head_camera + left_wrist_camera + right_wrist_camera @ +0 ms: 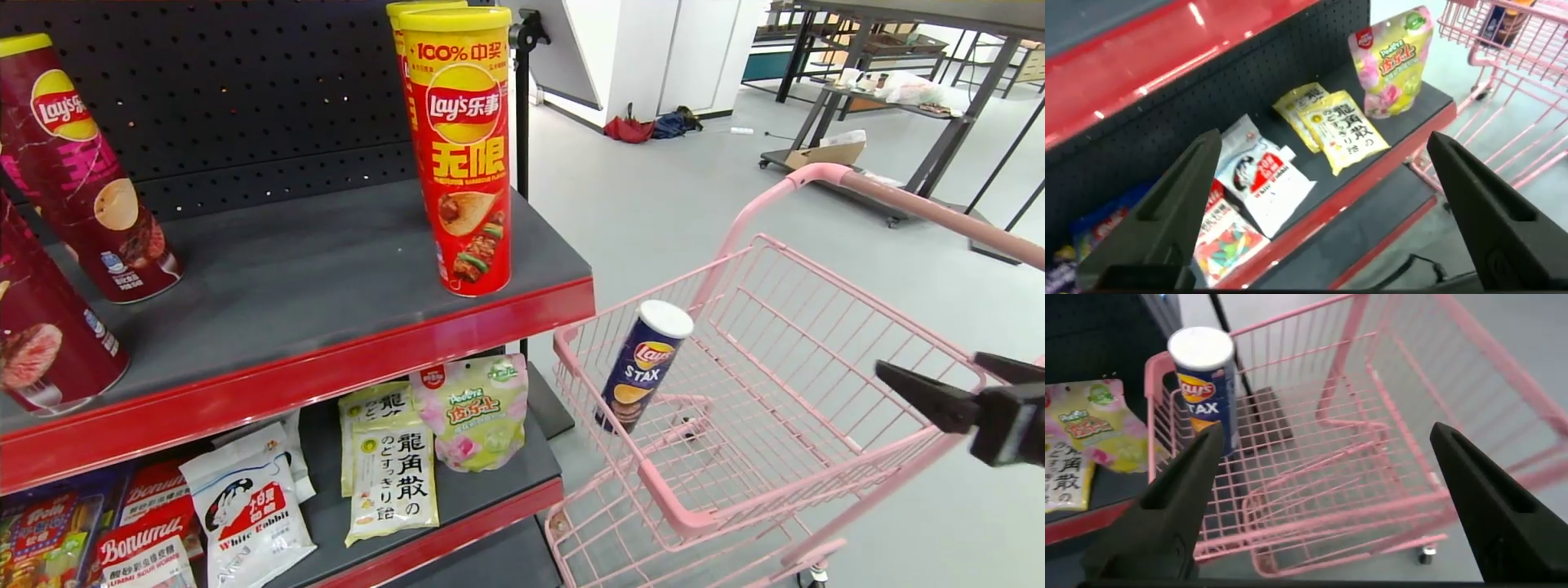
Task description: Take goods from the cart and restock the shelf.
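Right tool hangs spread apart over the pink cart with its blue can; left tool gapes near the lower shelf.

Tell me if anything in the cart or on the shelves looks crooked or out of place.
The blue chip can leans tilted against the pink cart's corner instead of standing upright. On the lower shelf, the candy bags lie overlapping at mixed angles.

A mock shop aisle stood in a workshop-like hall. The red-edged shelf, backed by pegboard, carried chip cans above and snack bags below. A pink cart stood beside it, and metal racks well behind it.
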Controlling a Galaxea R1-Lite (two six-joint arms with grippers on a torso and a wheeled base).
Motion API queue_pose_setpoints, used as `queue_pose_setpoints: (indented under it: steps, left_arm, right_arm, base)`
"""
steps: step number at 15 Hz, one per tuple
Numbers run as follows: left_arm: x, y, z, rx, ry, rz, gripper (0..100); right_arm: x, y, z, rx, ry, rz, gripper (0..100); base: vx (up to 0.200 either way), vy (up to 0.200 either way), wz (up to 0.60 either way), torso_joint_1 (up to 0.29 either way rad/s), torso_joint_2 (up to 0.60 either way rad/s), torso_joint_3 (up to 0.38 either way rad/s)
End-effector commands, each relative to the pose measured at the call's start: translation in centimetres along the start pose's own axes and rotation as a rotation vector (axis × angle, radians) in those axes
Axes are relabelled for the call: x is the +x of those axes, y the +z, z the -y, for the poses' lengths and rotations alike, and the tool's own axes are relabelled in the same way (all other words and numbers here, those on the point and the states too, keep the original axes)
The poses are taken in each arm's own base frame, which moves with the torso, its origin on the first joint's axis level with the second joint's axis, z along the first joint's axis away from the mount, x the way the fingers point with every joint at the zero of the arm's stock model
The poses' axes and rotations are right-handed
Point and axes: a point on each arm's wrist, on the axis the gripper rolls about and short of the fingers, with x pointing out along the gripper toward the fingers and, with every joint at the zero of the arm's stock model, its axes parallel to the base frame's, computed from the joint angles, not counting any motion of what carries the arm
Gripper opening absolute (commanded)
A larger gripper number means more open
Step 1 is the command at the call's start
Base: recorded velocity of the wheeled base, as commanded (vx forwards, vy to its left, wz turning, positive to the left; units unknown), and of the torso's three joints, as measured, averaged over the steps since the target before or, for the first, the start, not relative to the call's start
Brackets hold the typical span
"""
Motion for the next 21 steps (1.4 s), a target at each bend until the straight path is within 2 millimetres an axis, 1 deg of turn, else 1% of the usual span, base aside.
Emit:
queue_pose_setpoints:
  steps: [1,2,5,9,12,14,15,16,18,21]
  left_arm:
    - [0.2,-0.1,0.0,-0.010,-0.003,-0.016,100]
    - [0.3,0.0,0.0,-0.039,-0.005,-0.027,100]
    - [0.8,0.2,-0.1,-0.073,-0.007,-0.067,100]
    - [1.3,0.2,-0.1,-0.075,-0.015,-0.110,100]
    - [1.4,0.1,-0.1,-0.069,-0.014,-0.123,100]
    - [1.4,0.0,-0.1,-0.068,-0.007,-0.127,100]
    - [1.5,-0.1,-0.1,-0.068,-0.001,-0.134,100]
    - [1.5,-0.2,-0.1,-0.069,-0.001,-0.137,100]
    - [1.5,-0.1,-0.1,-0.067,0.000,-0.138,100]
    - [1.5,-0.1,-0.2,-0.066,0.013,-0.138,100]
  right_arm:
    - [8.1,-1.2,-2.4,0.035,0.112,-0.152,100]
    - [9.6,-1.6,-3.2,0.049,0.134,-0.165,100]
    - [12.1,-2.6,-5.1,0.038,0.190,-0.181,100]
    - [14.9,-3.2,-6.0,0.079,0.232,-0.183,100]
    - [16.2,-4.3,-6.1,0.095,0.254,-0.184,100]
    - [16.9,-4.4,-6.3,0.102,0.261,-0.164,100]
    - [17.6,-4.1,-6.6,0.115,0.279,-0.137,100]
    - [17.7,-4.0,-6.8,0.129,0.289,-0.136,100]
    - [18.3,-4.5,-7.4,0.130,0.300,-0.151,100]
    - [19.9,-5.2,-7.8,0.129,0.302,-0.156,100]
  base:
    - [0.000,0.000,0.00,0.000,0.00,0.000]
    - [0.000,0.000,0.00,0.000,0.00,0.000]
    - [0.000,0.000,0.00,0.000,0.00,0.000]
    - [0.000,0.000,0.00,0.000,0.00,0.000]
    - [0.000,0.000,0.00,0.000,0.00,0.000]
    - [0.000,0.000,0.00,0.000,0.00,0.000]
    - [0.000,0.000,0.00,0.000,0.00,0.000]
    - [0.000,0.000,0.00,0.000,0.00,0.000]
    - [0.000,0.000,0.00,0.000,0.00,0.000]
    - [0.000,0.000,0.00,0.000,0.00,0.000]
